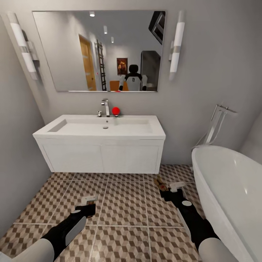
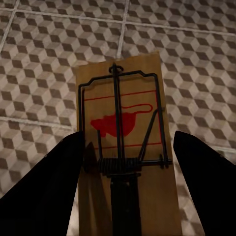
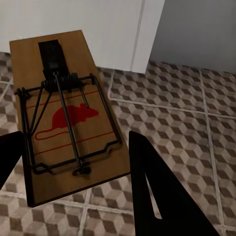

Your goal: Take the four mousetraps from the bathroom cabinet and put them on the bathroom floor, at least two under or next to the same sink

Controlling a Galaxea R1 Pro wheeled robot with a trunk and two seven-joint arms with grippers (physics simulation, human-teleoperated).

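Observation:
My left gripper (image 1: 88, 206) is shut on a mousetrap (image 1: 88, 199), a small wooden board with a wire spring and a red mouse print (image 2: 123, 132). It hangs above the bathroom floor (image 1: 125, 203), in front of the sink's left half. My right gripper (image 1: 170, 190) is shut on a second mousetrap (image 1: 160, 183), whose board (image 3: 64, 123) juts past the dark fingers (image 3: 162, 196). It is held over the tiles near the vanity's right corner. The white sink (image 1: 103, 127) on its wall-hung vanity stands straight ahead. The cabinet is in view.
A white oval bathtub (image 1: 229, 182) with a chrome floor faucet (image 1: 215, 125) fills the right side, close to my right arm. A grey wall (image 1: 18, 163) closes the left. A red ball (image 1: 115, 111) sits by the chrome tap (image 1: 106, 107) under a wide mirror (image 1: 100, 51).

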